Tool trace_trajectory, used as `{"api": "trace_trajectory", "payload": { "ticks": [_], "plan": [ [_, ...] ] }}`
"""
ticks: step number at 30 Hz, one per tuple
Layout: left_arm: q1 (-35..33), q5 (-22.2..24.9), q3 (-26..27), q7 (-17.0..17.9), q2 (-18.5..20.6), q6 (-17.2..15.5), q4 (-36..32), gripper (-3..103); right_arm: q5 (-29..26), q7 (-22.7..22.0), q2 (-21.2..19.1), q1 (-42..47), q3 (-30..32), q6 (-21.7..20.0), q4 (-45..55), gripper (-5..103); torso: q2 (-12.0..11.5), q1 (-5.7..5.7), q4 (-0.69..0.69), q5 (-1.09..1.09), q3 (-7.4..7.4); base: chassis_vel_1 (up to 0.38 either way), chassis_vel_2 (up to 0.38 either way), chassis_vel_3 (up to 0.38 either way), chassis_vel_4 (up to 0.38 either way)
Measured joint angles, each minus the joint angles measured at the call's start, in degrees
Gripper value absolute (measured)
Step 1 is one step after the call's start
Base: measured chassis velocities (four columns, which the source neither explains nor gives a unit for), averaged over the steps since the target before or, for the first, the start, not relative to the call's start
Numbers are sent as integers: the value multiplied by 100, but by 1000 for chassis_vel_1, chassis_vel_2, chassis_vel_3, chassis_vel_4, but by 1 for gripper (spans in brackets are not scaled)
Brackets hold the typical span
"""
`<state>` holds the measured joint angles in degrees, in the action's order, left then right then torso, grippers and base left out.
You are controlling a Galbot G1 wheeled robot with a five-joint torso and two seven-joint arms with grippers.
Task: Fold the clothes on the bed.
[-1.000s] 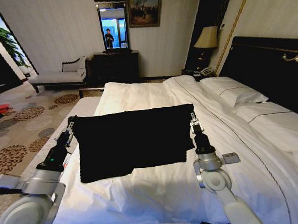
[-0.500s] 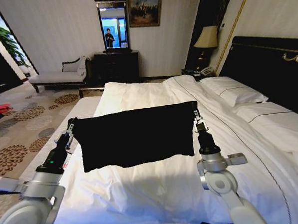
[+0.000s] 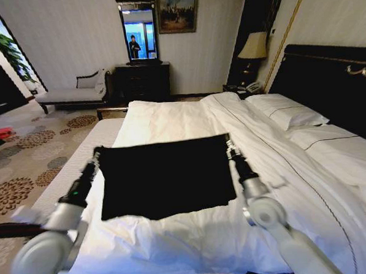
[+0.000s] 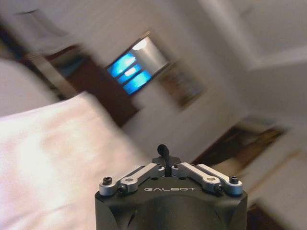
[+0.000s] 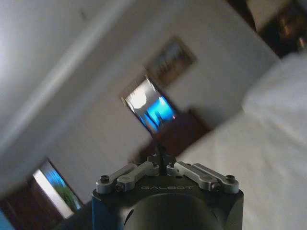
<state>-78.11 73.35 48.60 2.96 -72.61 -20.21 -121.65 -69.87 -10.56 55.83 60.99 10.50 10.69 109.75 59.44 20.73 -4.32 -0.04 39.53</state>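
Observation:
The clothes (image 3: 167,178), a black garment with no lettering showing, are stretched flat between my two grippers low over the white bed (image 3: 169,116). Its near edge rests on the duvet. My left gripper (image 3: 97,155) is shut on the far left corner, and my right gripper (image 3: 229,144) is shut on the far right corner. In the left wrist view the left gripper (image 4: 163,152) is shut, with no black fabric in sight. The right wrist view shows the right gripper (image 5: 160,153) shut too, with no black fabric in sight.
White pillows (image 3: 292,113) and a dark headboard (image 3: 327,74) lie to the right. Beyond the bed stand a dark dresser (image 3: 142,81) with a mirror, a bedside lamp (image 3: 254,46) and a pale chaise longue (image 3: 70,94). Patterned carpet (image 3: 24,157) runs along the left.
Both grippers have come closer together and dropped, the right one moving left. The black garment has gone from hanging in the air to lying lower and flatter on the duvet.

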Motion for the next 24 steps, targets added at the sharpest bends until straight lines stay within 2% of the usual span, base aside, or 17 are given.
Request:
{"api": "trace_trajectory", "payload": {
  "ticks": [1, 3, 4, 8, 9, 12, 16, 20, 24],
  "plan": [
    [193, -159, -122, -6, 59, 9, 346, 1, -3, 2, 45, -204, -193, -31, -294, 1, 0, 1, 1, -1, 0, 0, 0, 0, 0],
    [1051, -643, -575, -43, 208, 102, 1728, 1, -21, 98, 387, -985, -881, -104, -1487, 1, -1, 2, -4, 4, 0, 0, 0, 0, 0],
    [1051, -643, -575, -43, 208, 102, 1728, 1, -21, 98, 387, -985, -881, -104, -1487, 1, -1, 2, -4, 4, 0, 0, 0, 0, 0],
    [1985, -1007, -1116, -127, 347, 244, 3213, 1, -75, 324, 1110, -2018, -1554, -89, -2795, 1, -1, 3, 1, 3, 1, 0, 0, 0, 0],
    [1985, -1007, -1116, -127, 347, 244, 3213, 1, -75, 324, 1110, -2018, -1554, -89, -2795, 1, -1, 3, 1, 3, 1, 0, 0, 0, 0],
    [2362, -1070, -1270, -218, 365, 375, 3694, 1, -42, 445, 1471, -2428, -1804, -27, -3355, 1, -1, 3, 1, 2, 0, 0, 0, 0, 0],
    [2428, -1003, -1287, -269, 368, 463, 3770, 1, -66, 480, 1581, -2596, -1829, 20, -3574, 1, -1, 0, -1, 4, -2, 0, 0, 0, 0],
    [2209, -780, -1196, -316, 371, 532, 3509, 1, -128, 430, 1525, -2589, -1679, 59, -3499, 1, 0, 0, -3, 4, -2, 0, 0, 0, 0],
    [1844, -607, -1019, -405, 354, 668, 3234, 1, -191, 319, 1368, -2409, -1477, 159, -3332, 1, 0, -1, 3, 5, -3, 0, 0, 0, 0]
  ]
}}
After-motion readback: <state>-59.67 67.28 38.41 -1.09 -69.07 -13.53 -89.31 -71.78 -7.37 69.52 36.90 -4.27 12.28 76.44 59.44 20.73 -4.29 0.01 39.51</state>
